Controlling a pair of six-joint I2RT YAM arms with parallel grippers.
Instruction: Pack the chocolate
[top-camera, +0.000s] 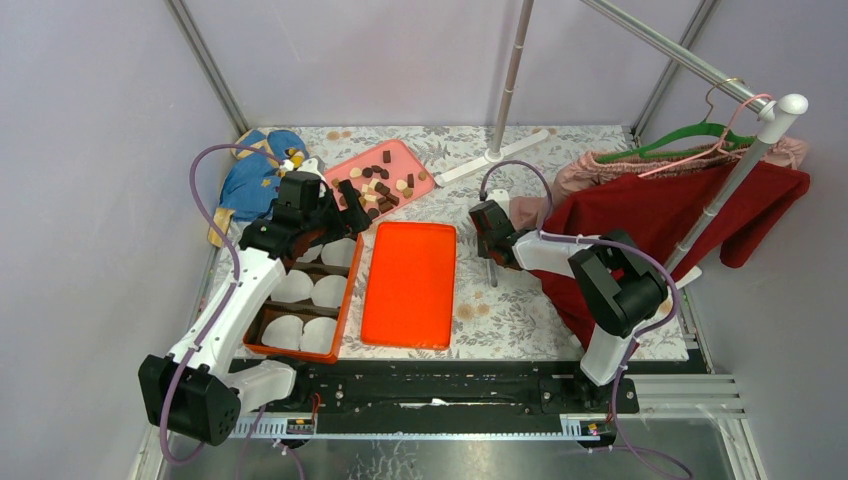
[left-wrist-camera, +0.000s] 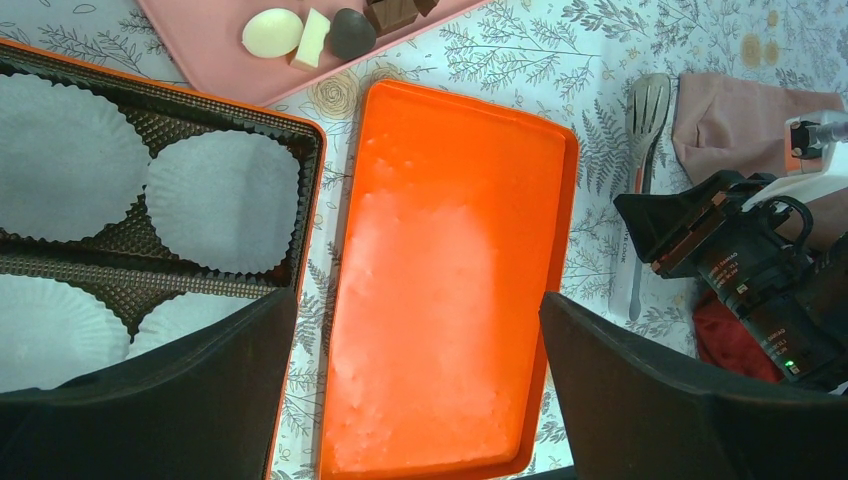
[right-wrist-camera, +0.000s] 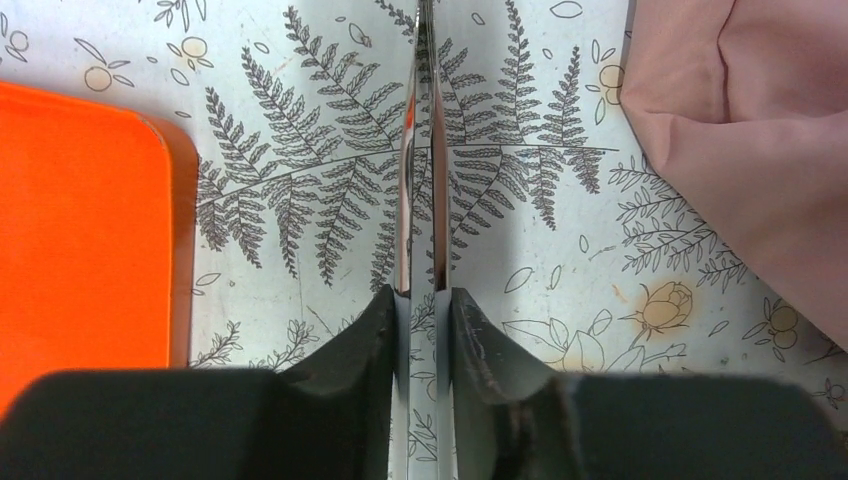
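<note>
The chocolate (top-camera: 378, 185) lies as small dark, tan and cream pieces on a pink tray (top-camera: 397, 154) at the back; a few pieces (left-wrist-camera: 310, 35) show at the top of the left wrist view. My left gripper (top-camera: 343, 203) (left-wrist-camera: 415, 310) hangs open between that tray and an orange box (top-camera: 346, 300) of white paper liners (left-wrist-camera: 222, 200), holding nothing. My right gripper (top-camera: 490, 250) (right-wrist-camera: 422, 295) is down on the cloth-covered table right of the orange lid (top-camera: 410, 285), its fingers pressed on both arms of metal tongs (right-wrist-camera: 437, 180) (left-wrist-camera: 645, 110).
A blue cloth (top-camera: 255, 180) lies at the back left. A red garment (top-camera: 660, 215) and a pink one (top-camera: 620, 165) hang from a rack at right, with a green hanger (top-camera: 700, 135). A pole (top-camera: 510, 80) stands on its base (top-camera: 500, 155) behind the lid.
</note>
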